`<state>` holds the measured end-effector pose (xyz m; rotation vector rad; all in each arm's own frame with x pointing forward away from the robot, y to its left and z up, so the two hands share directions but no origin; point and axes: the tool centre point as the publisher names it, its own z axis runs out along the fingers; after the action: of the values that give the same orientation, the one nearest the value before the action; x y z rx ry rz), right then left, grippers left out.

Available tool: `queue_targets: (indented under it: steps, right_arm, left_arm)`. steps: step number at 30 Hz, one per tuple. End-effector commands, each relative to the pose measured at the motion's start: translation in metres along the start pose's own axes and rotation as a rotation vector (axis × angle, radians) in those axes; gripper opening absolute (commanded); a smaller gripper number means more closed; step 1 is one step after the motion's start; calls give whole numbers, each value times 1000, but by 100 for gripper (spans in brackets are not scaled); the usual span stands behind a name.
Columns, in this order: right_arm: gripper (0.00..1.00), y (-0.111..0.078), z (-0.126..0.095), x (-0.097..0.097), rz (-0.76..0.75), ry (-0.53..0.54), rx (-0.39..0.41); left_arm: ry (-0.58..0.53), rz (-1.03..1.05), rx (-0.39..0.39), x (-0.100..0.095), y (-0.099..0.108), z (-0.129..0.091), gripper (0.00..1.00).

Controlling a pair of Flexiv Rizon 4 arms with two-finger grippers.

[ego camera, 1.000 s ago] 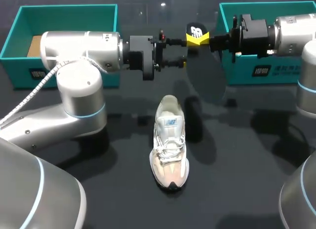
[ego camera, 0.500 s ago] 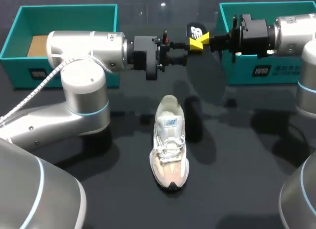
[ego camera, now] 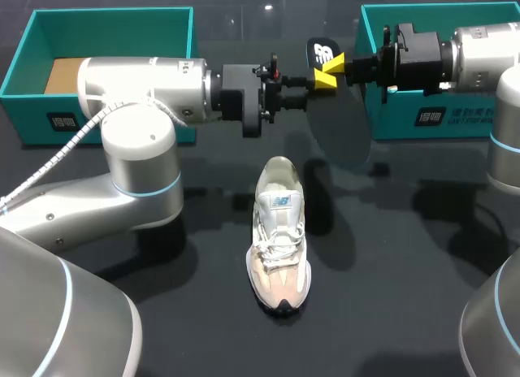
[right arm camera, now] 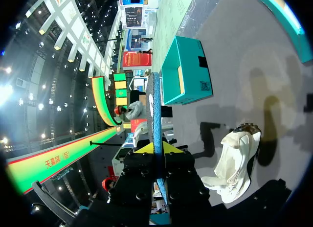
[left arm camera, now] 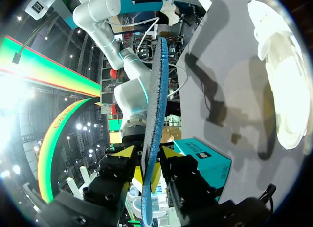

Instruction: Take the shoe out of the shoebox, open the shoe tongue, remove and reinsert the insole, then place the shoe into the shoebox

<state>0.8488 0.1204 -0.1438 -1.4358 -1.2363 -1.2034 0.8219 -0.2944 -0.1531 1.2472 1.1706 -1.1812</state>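
A dark insole (ego camera: 340, 121) hangs above the table's far middle, its heel end uppermost, with my right gripper (ego camera: 327, 68) shut on that end. My left gripper (ego camera: 305, 79) has come in from the left at the same height. In the left wrist view the insole (left arm camera: 156, 100) runs edge-on between the left gripper's (left arm camera: 149, 161) fingers, which stand close on either side with a little gap: open. In the right wrist view the insole (right arm camera: 154, 109) stands edge-on, clamped in the right gripper (right arm camera: 155, 149). The white shoe (ego camera: 279, 231) lies on the table below, toe toward the front.
A teal shoebox (ego camera: 106, 19) stands at the back left with brown card inside. A second teal box (ego camera: 422, 117) stands at the back right, under my right arm. Both arms are held level above the table's far half.
My left arm has moved right until its fingers straddle the insole, and those fingers have narrowed. The right arm, the insole and the shoe have stayed put.
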Motion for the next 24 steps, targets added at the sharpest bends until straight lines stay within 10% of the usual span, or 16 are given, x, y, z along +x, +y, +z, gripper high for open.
queue_targets:
  steps: [1, 6, 15, 16, 17, 24]
  right_arm:
    - [0, 0, 1, 0, 1, -2, 0]
    - [0, 0, 1, 0, 1, -2, 0]
    - [2, -1, 2, 1, -8, 5, -4]
    - [35, -2, 1, 1, -11, 7, -7]
    - [100, -3, 0, 2, -15, 11, -6]
    - [100, -19, -19, -1, -37, 23, -25]
  left_arm:
    - [1, 4, -4, 1, -3, 2, 26]
    - [-2, -1, -6, 1, -5, 0, 0]
    - [-3, 5, -16, -1, -8, -3, 0]
    - [-1, 8, -20, -1, -8, -4, 0]
    - [3, 9, -23, -2, -8, -5, 0]
    - [30, -8, -43, -4, -6, -26, 0]
